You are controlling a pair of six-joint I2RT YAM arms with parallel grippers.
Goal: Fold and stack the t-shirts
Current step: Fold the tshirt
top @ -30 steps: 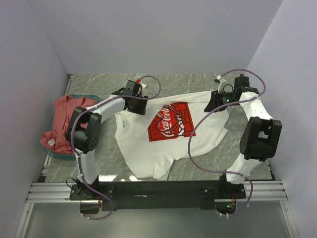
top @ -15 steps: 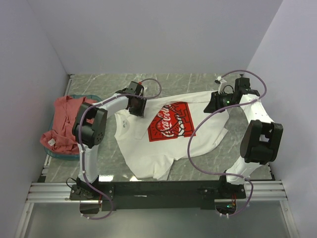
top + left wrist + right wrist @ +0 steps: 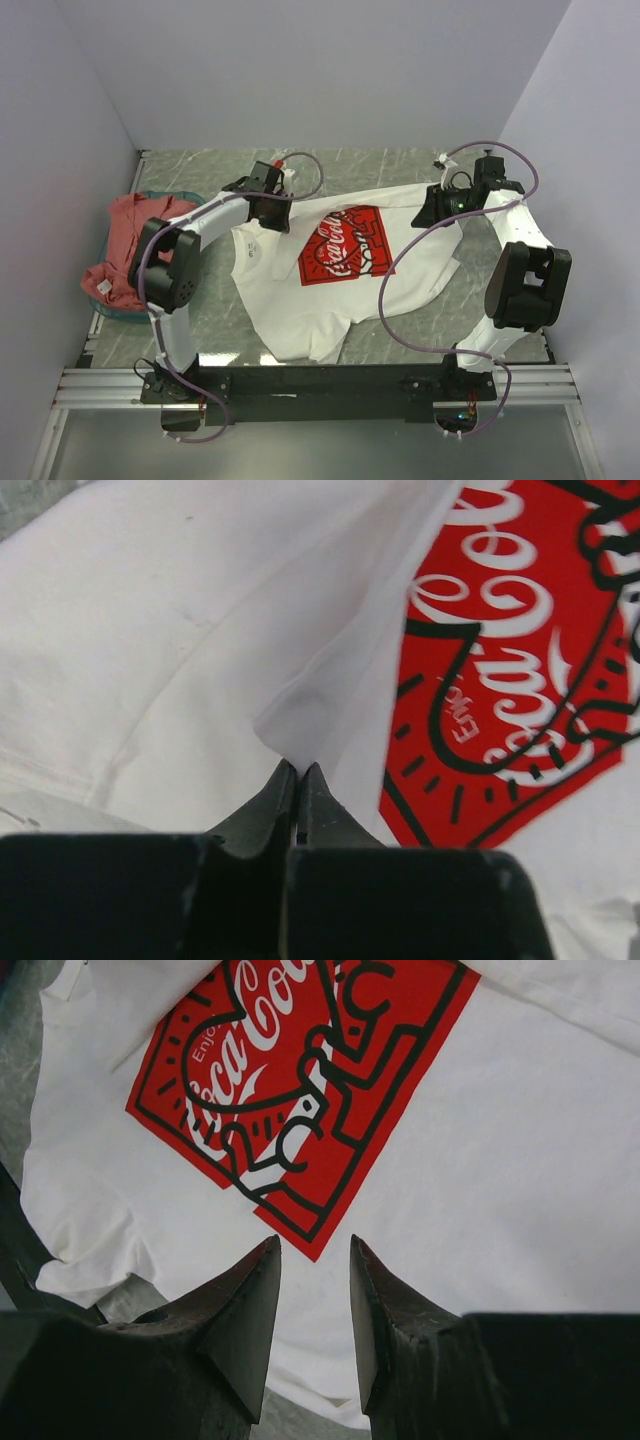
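The white t-shirt (image 3: pixel 300 300) with the red Coca-Cola print (image 3: pixel 346 245) lies spread on the table. My left gripper (image 3: pixel 275 215) is at its far left shoulder, shut on a pinched fold of the white cloth (image 3: pixel 320 695) beside the print (image 3: pixel 520 680). My right gripper (image 3: pixel 432 212) hovers over the far right hem corner. Its fingers (image 3: pixel 240 1310) stand open above the white t-shirt (image 3: pixel 520 1160), nothing between them. The salmon-red t-shirt (image 3: pixel 125 250) is heaped in the basket at the left.
The teal basket (image 3: pixel 120 313) sits against the left wall. Marbled grey table (image 3: pixel 477 305) shows around the shirt, and walls close in on the left, back and right. A purple cable (image 3: pixel 390 290) loops over the shirt's right part.
My left gripper has closed onto the shirt's fold near the print, and its elbow swung out. The right arm has barely moved.
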